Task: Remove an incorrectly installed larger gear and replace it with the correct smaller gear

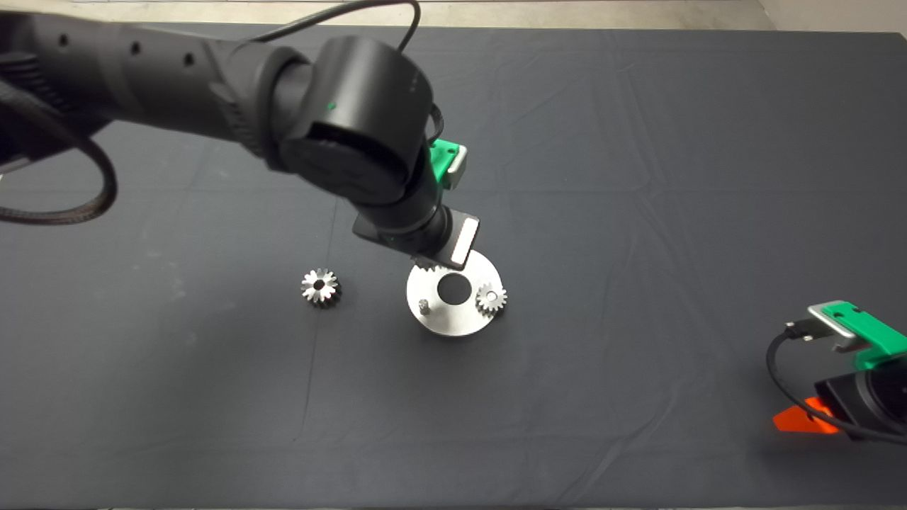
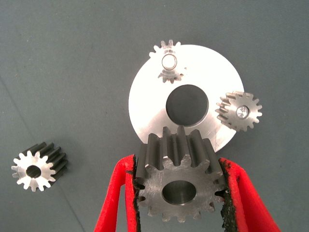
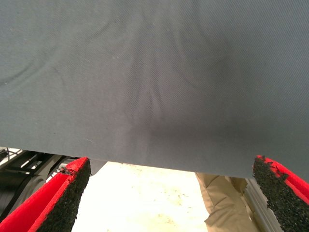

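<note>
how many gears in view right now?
4: a smaller gear held in the left pincer at the plate edge, two mounted gears on the plate, and the larger gear loose on the mat. The pincer may hide another.

1. The larger gear (image 1: 320, 287) is shiny silver with long pointed teeth, a star-like face and a centre hole. It lies alone on the dark surface, face up.
2. The smaller gear (image 2: 178, 186) is grey-silver with short blunt teeth and a round bore. It is clamped between red jaws, above the edge of the round plate (image 2: 145, 104).
</note>
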You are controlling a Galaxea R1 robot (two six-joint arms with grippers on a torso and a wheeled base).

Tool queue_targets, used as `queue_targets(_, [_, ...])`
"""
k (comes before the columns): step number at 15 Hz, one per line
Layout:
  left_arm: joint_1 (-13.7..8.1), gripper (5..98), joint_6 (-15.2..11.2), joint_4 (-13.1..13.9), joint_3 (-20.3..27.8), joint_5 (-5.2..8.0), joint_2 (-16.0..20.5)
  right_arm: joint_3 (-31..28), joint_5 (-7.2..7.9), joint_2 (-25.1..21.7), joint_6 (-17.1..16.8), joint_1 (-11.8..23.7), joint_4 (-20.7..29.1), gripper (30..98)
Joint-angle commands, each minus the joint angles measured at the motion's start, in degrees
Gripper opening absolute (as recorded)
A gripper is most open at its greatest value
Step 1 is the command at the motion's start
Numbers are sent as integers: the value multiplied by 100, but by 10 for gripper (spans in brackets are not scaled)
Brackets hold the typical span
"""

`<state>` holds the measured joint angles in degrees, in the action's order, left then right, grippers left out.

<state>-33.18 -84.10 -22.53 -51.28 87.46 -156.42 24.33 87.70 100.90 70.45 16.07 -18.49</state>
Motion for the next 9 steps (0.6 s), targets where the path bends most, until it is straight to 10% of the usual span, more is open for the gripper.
queue_targets(1, [-75, 267, 233, 328, -100, 295, -90, -229, 423, -109, 180, 64, -137, 888])
queue_targets(9, [143, 262, 376, 521, -91, 307, 2, -342, 424, -318, 188, 64, -146, 888])
